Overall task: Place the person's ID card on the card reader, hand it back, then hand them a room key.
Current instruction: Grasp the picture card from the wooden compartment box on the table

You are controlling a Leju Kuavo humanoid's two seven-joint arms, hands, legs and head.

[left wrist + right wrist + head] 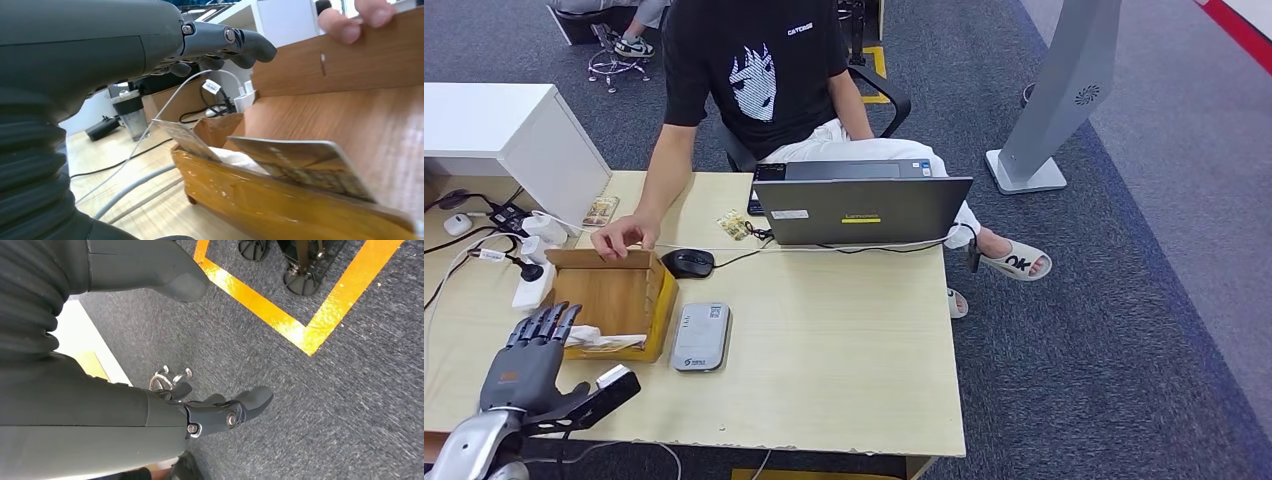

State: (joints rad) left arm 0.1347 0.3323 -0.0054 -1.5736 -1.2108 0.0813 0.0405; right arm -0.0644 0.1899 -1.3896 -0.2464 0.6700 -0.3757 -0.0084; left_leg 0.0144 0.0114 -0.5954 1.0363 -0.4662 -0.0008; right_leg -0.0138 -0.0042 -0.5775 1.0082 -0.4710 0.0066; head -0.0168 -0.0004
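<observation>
Room-key cards (300, 165) stand on edge in the near end of the open brown wooden box (614, 295) at the left of the pale wooden bench (844, 340); the left wrist view shows two of them leaning there beside crumpled white paper. The robot's left hand (534, 355) hovers just in front of that box, released, fingers spread and pointing toward the cards, grasping nothing. A person's hand (619, 238) rests on the box's far rim. Just right of the box lies the flat grey card reader (701, 337), with nothing on top of it; behind it sit a black mouse (688, 263) and a grey laptop (862, 208). The right hand (220, 412) hangs over dark carpet, fingers loosely bent, holding nothing. No ID card is visible on the reader, so I judge the reading and return likely done, and picking a key and handing it over remains.
</observation>
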